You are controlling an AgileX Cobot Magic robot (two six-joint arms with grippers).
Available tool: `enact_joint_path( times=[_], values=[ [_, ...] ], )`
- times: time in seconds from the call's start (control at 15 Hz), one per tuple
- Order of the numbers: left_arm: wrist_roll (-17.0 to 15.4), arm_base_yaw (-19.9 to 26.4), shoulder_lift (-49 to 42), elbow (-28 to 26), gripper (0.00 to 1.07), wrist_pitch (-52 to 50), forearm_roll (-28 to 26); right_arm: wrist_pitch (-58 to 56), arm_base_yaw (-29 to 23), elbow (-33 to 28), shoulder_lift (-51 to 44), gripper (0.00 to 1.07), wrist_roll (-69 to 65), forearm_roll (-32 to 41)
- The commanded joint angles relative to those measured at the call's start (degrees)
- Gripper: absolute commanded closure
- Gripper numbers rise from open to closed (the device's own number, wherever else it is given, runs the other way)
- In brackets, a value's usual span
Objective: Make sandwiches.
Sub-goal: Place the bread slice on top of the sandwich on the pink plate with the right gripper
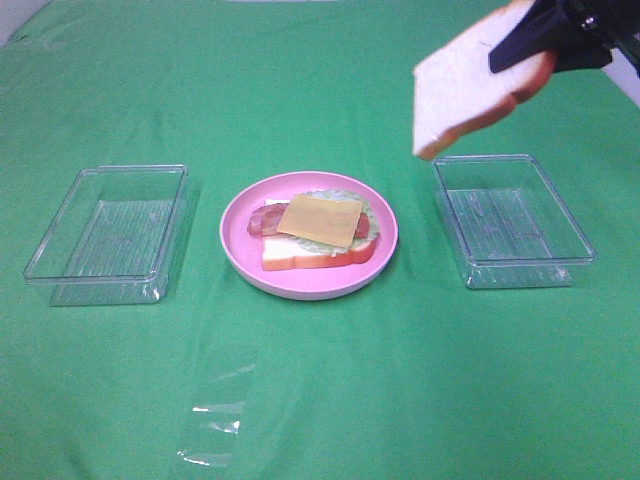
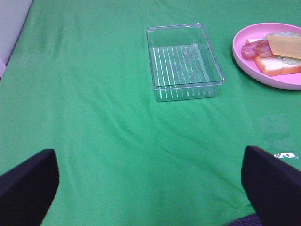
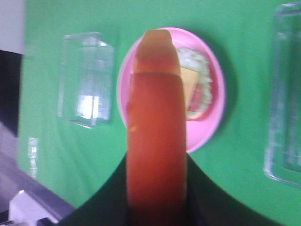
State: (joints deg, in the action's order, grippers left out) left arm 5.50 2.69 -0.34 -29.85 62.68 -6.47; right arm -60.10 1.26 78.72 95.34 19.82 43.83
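From the high camera, the right hand at the upper right of the frame pinches a bread slice aloft, above the right clear tray. At centre, the open sandwich, cheese uppermost, lies on the pink plate; a left clear tray sits on the green desk.

The left wrist view shows the left hand spread wide over bare cloth.

The right wrist view shows the slice's orange crust filling the middle of the frame.

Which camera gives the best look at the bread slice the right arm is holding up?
The high exterior view: the bread slice shows its white face, tilted, above the right tray. The right wrist view shows only its blurred orange crust edge-on. The left wrist view misses it.
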Motion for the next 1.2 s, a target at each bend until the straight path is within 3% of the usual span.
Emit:
enact_joint_path(
  times=[0.07, 0.27, 0.47, 0.67, 0.93, 1.2],
  values=[
    [-0.1, -0.2, -0.9, 0.0, 0.09, -0.9, -0.1, -0.3, -0.1, -0.2, 2.2, 1.07, 7.4, 14.3],
    [-0.1, -0.2, -0.9, 0.0, 0.09, -0.9, -0.1, -0.4, -2.0, -0.2, 6.3, 1.07, 8.3, 18.1],
    [-0.1, -0.2, -0.9, 0.0, 0.09, -0.9, -0.1, 4.2, -8.8, -0.2, 12.5, 1.07, 8.7, 20.2],
    [-0.1, -0.2, -0.9, 0.0, 0.09, -0.9, 0.0, 5.4, -13.3, 1.7, 20.7, 1.07, 12.6, 26.8],
    [-0.1, -0.2, -0.9, 0.0, 0.09, -0.9, 0.3, 5.3, -14.8, 8.1, 30.0, 1.07, 12.7, 28.1],
    [-0.1, -0.2, -0.9, 0.0, 0.09, -0.9, 0.6, 5.8, -14.8, 8.8, 33.7, 1.07, 12.7, 26.8]
  ],
)
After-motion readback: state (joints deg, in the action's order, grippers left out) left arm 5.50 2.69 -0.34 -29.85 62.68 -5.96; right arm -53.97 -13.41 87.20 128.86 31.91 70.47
